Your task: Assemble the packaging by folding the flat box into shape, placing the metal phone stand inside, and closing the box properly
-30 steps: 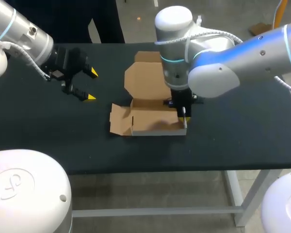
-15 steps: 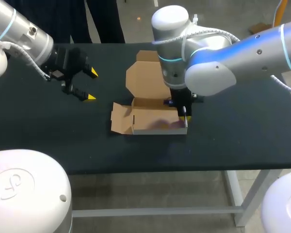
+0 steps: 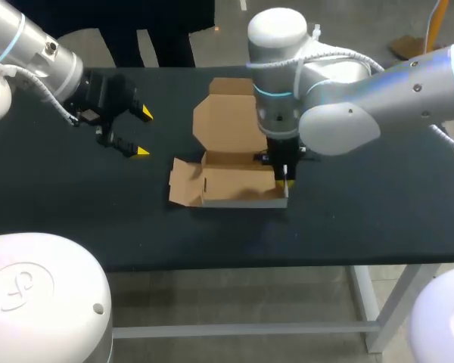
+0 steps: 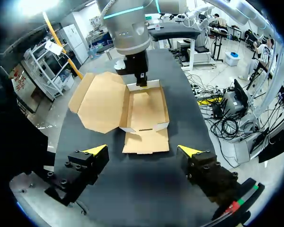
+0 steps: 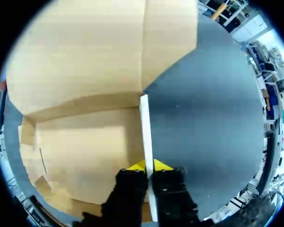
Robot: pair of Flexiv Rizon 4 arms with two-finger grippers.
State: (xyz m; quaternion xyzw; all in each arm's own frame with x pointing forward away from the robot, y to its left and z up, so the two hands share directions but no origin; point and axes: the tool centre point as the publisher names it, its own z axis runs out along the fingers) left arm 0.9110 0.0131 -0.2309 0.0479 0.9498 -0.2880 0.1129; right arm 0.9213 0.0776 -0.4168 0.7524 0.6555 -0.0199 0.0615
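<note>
The brown cardboard box [image 3: 234, 187] lies partly folded in the middle of the black table [image 3: 363, 204]. Its lid [image 3: 228, 125] stands open at the back and a side flap [image 3: 183, 185] lies flat to the left. My right gripper [image 3: 285, 178] points down at the box's right wall, shut on it. In the right wrist view the white-edged wall [image 5: 145, 127] runs between the yellow tips of that gripper [image 5: 149, 166]. Bare cardboard shows inside the box [image 5: 85, 151]. My left gripper [image 3: 143, 132] hovers open to the left, apart from the box [image 4: 149, 106], nothing between the tips [image 4: 143, 151].
Black tabletop spreads to both sides of the box and in front of it. The table's front edge [image 3: 234, 265] runs a short way below the box. My right arm's bulky joints [image 3: 318, 98] hang over the box's right rear.
My right gripper has shifted slightly left with the wall in it, and the box has slid a little left with it. The left arm has not moved.
</note>
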